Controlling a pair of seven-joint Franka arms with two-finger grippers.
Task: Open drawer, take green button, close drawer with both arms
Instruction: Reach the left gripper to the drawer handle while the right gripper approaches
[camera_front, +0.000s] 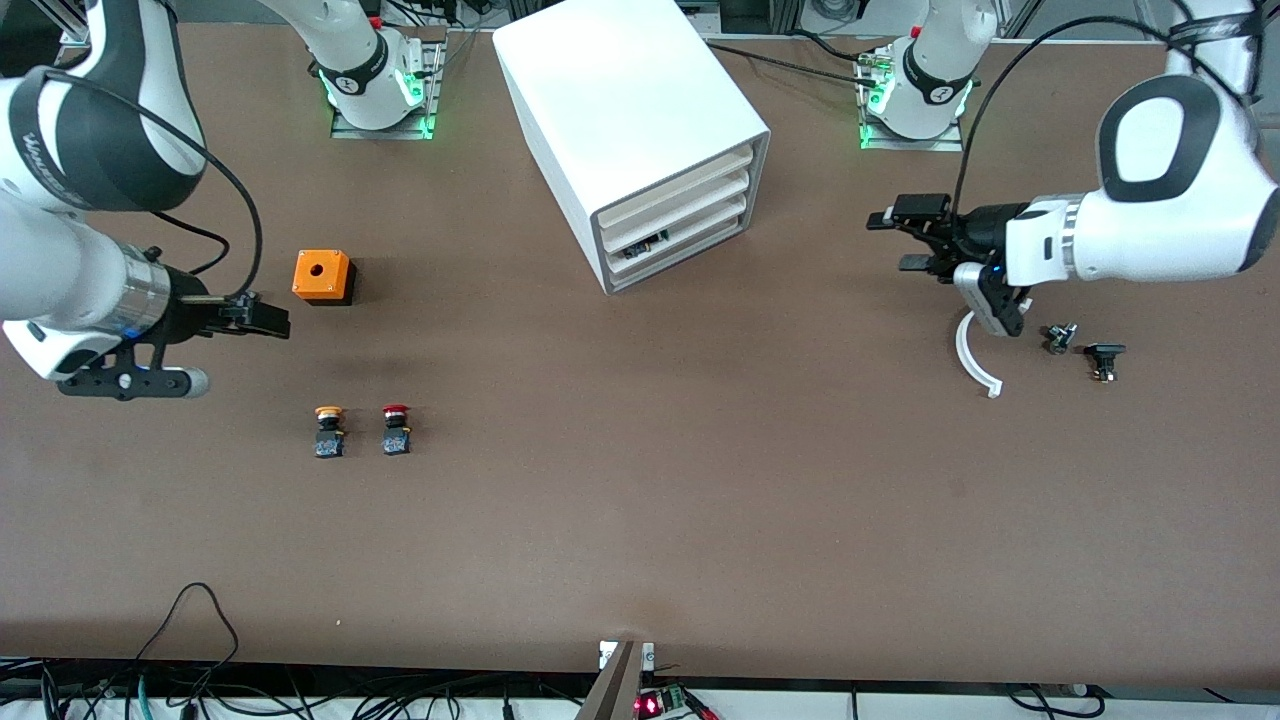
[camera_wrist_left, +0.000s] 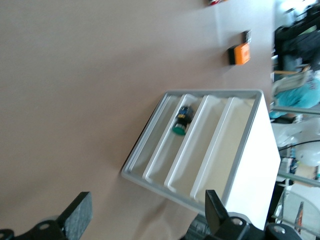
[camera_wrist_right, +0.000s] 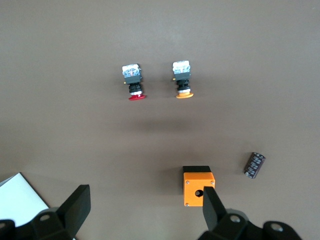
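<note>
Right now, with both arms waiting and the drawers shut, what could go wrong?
1. The drawer front is plain, with no handle, so the open left pincer may slip off it.
2. The cabinet stands loose and angled on the table; pulling could drag it.
3. The green button lies at the front of its slot; the red button and orange button, near the open right pincer, could be grabbed instead.

Three buttons (camera_front: 329, 431), four drawers (camera_front: 690, 215).
</note>
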